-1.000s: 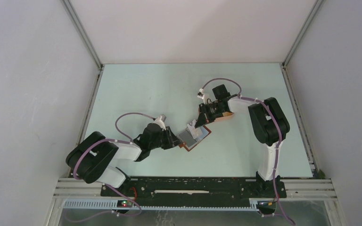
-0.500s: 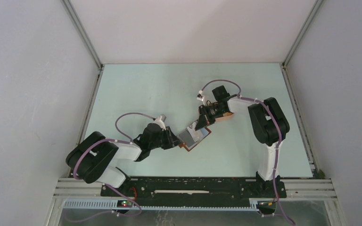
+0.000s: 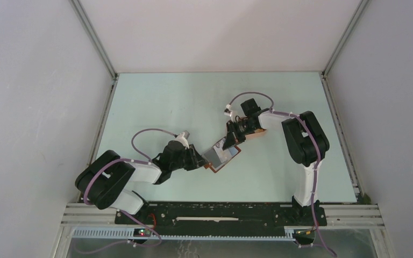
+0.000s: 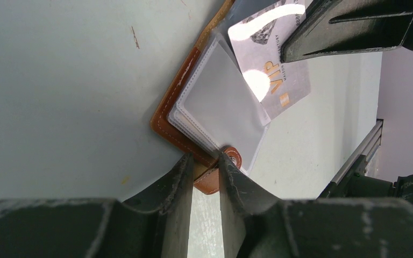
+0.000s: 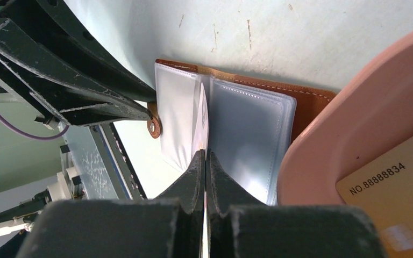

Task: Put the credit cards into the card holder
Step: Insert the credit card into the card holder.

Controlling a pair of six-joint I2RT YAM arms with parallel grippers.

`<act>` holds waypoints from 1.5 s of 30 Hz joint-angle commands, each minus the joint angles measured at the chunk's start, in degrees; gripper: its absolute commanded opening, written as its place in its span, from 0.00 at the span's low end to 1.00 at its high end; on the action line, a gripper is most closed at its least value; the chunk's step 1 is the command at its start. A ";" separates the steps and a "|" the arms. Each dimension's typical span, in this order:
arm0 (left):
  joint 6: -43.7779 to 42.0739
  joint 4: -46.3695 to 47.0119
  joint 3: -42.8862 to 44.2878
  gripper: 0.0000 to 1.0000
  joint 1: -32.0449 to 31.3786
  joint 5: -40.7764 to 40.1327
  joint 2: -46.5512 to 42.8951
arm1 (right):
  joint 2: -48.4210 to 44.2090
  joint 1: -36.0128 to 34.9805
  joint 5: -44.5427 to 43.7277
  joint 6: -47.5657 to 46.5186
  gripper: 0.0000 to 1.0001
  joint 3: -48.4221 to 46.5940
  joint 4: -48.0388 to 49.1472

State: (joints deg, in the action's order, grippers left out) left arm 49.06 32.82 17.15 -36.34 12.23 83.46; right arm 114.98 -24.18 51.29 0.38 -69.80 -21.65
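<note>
The left gripper (image 4: 203, 161) pinches the card holder (image 4: 175, 102) by its snap tab (image 4: 215, 176). Over the holder's clear sleeves, the right gripper (image 5: 205, 157) is clamped on a grey VIP card (image 5: 201, 115), edge down. The card could slip between sleeves instead of into one, or tug the holder loose. The left wrist view shows the card's face. The right wrist view shows the pink tray (image 5: 355, 123) just beside the holder, with a tan card (image 5: 387, 193) in it.
</note>
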 commanded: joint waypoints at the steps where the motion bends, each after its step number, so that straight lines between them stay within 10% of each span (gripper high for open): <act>1: -1.25 -1.30 2.17 0.29 0.26 0.43 -0.53 | 1.66 -1.29 -2.36 0.38 0.00 0.54 -0.38; 45: -1.25 -1.31 2.14 0.29 0.26 1.18 -0.14 | 4.57 -3.71 1.24 1.81 0.01 0.45 -2.31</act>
State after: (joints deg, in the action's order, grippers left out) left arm 49.06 32.73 17.15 -36.34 12.47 83.46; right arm 117.78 -24.95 55.16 1.83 -69.80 -23.83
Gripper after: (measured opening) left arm 0.288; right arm 0.008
